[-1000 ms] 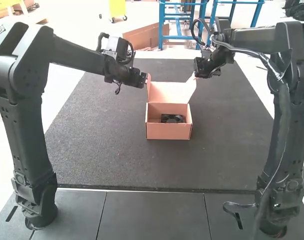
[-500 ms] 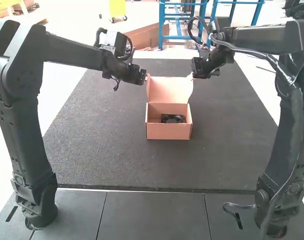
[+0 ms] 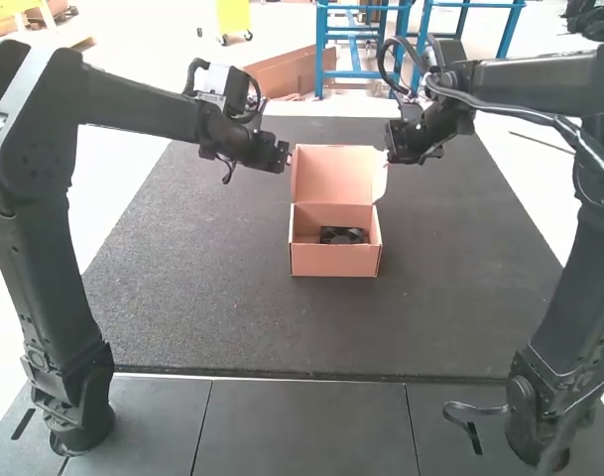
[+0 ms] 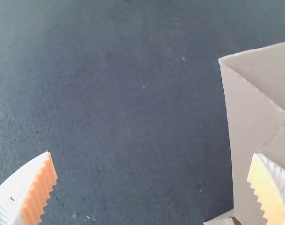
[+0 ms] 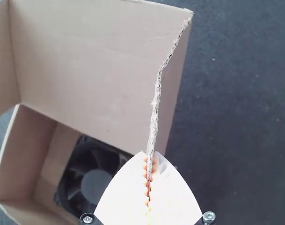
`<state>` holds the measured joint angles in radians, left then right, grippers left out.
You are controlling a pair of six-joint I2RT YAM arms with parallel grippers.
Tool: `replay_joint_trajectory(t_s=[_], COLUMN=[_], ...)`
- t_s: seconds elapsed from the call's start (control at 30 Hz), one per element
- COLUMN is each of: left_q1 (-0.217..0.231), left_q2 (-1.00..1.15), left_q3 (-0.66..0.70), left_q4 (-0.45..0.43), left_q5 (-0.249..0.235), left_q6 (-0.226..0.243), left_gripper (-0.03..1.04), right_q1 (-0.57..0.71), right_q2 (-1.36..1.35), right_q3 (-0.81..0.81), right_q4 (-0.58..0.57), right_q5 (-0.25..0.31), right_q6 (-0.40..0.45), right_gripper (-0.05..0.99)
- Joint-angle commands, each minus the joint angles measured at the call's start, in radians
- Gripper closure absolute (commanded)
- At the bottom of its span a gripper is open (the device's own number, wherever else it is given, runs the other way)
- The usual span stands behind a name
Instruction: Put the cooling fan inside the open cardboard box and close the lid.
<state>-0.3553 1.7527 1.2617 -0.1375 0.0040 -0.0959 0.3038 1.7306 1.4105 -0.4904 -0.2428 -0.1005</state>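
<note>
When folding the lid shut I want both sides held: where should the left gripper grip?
Its left side flap, near the upper corner, from the left, with the left gripper straddling the sheet edge-on. The lid stands upright, that edge is free, and the right gripper pinches the opposite flap.

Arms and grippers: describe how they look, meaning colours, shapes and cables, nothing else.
The left arm and the right arm are matte black, built of thick rounded segments. A pale block sits at the left wrist; black cables loop over the right wrist. The left gripper and the right gripper have white fingers tapering to a point, with toothed orange pads.
</note>
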Motion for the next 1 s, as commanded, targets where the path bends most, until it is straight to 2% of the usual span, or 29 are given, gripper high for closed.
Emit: replay_joint_trajectory(t_s=[0.0,0.17,0.33,0.73,0.97], left_q1=[-0.010,-0.010,-0.010,-0.016,-0.039], left_q2=[-0.058,-0.082,-0.107,-0.127,-0.150], left_q3=[-0.013,-0.035,-0.059,-0.110,-0.157], left_q4=[0.006,0.009,0.024,0.022,0.029], left_q5=[0.051,0.119,0.152,0.168,0.172], left_q6=[-0.034,-0.053,-0.059,-0.059,-0.070], left_gripper=[0.04,0.04,0.04,0.04,0.04], right_q1=[0.015,0.015,0.017,0.017,0.017], right_q2=[-0.034,-0.066,-0.095,-0.131,-0.149], right_q3=[-0.031,-0.079,-0.122,-0.183,-0.196], right_q4=[-0.002,0.010,0.021,0.032,0.032], right_q5=[-0.004,-0.007,-0.007,-0.044,-0.144], right_q6=[-0.001,0.001,0.007,0.030,0.081], right_gripper=[0.95,0.95,0.95,0.95,0.95])
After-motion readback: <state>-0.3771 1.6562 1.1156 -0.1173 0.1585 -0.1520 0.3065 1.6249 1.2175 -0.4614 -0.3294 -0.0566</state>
